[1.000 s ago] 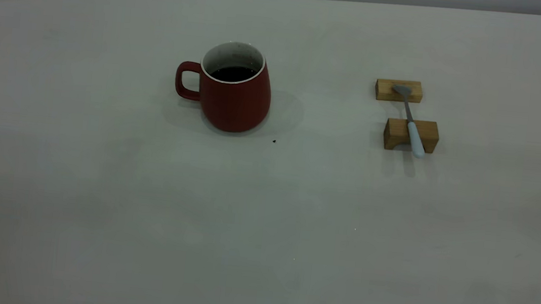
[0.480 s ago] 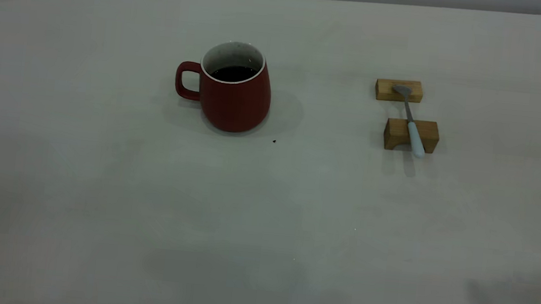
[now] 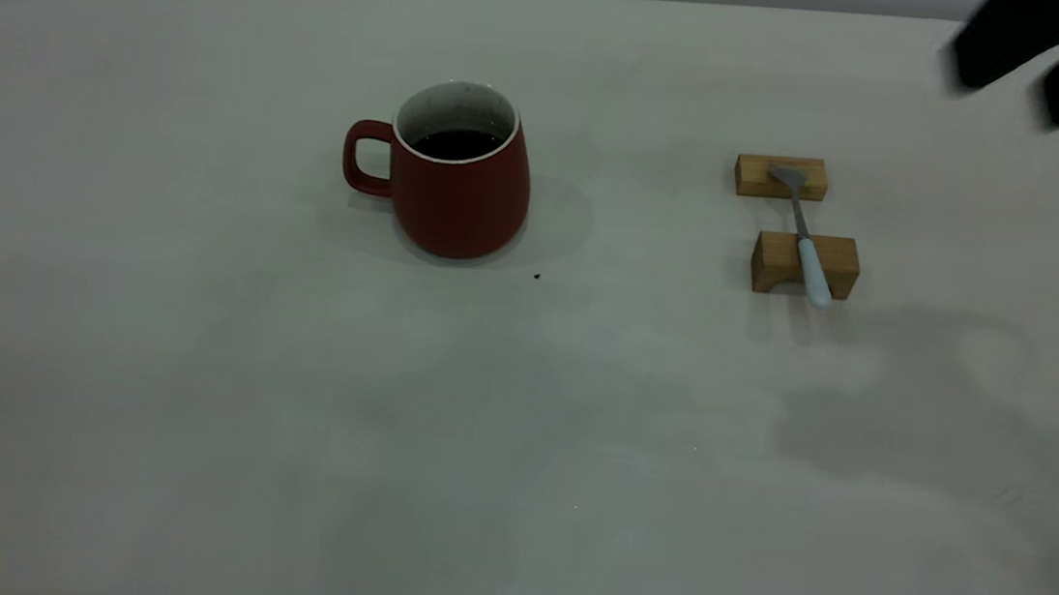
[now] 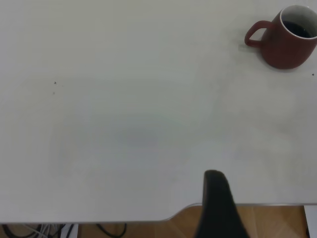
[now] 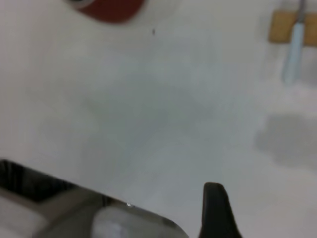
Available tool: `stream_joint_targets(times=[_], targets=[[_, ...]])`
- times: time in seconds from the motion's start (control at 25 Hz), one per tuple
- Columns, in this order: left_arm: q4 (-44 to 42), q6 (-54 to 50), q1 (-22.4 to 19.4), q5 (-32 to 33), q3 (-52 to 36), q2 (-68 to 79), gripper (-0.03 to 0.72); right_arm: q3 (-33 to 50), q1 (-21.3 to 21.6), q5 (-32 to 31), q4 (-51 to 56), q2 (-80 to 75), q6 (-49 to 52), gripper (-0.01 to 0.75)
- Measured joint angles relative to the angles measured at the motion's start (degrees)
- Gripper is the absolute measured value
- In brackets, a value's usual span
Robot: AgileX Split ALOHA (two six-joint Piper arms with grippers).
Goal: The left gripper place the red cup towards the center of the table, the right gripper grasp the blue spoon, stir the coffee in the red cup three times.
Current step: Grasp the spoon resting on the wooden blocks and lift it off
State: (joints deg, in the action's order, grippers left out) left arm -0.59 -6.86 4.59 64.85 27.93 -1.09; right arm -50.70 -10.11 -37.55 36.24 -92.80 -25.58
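Note:
The red cup stands upright left of the table's middle, handle to the left, with dark coffee inside. The blue spoon lies across two wooden blocks to the right, bowl on the far one, pale handle toward the near side. My right gripper hangs high at the far right, beyond the spoon, its two dark fingers apart and empty. In the right wrist view the spoon and cup lie far off. Only a black part of my left gripper shows, over the table edge, far from the cup.
The far wooden block and the near one hold the spoon off the table. A tiny dark speck lies just right of the cup. A broad shadow falls on the table at the right.
My right gripper has come into the exterior view at the top right, and its shadow has spread over the right side of the table. Cup and spoon have not moved.

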Motion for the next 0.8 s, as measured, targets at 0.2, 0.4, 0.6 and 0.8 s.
stream_joint_targets(times=[0.2,0.4,0.6,0.8], targets=[[0.0,0.0,0.0,0.0,0.0,0.0,0.551,-7.5,-3.8,0.2,-4.1,-13.7,8.0,0.533],[0.0,0.0,0.0,0.0,0.0,0.0,0.551,-15.2,-5.9,0.9,-7.8,-23.7,12.4,0.532],[0.0,0.0,0.0,0.0,0.0,0.0,0.551,-22.6,-6.0,-0.5,-12.2,-32.5,17.1,0.532],[0.0,0.0,0.0,0.0,0.0,0.0,0.551,-28.7,-6.0,-2.9,-20.2,-38.6,23.9,0.531]])
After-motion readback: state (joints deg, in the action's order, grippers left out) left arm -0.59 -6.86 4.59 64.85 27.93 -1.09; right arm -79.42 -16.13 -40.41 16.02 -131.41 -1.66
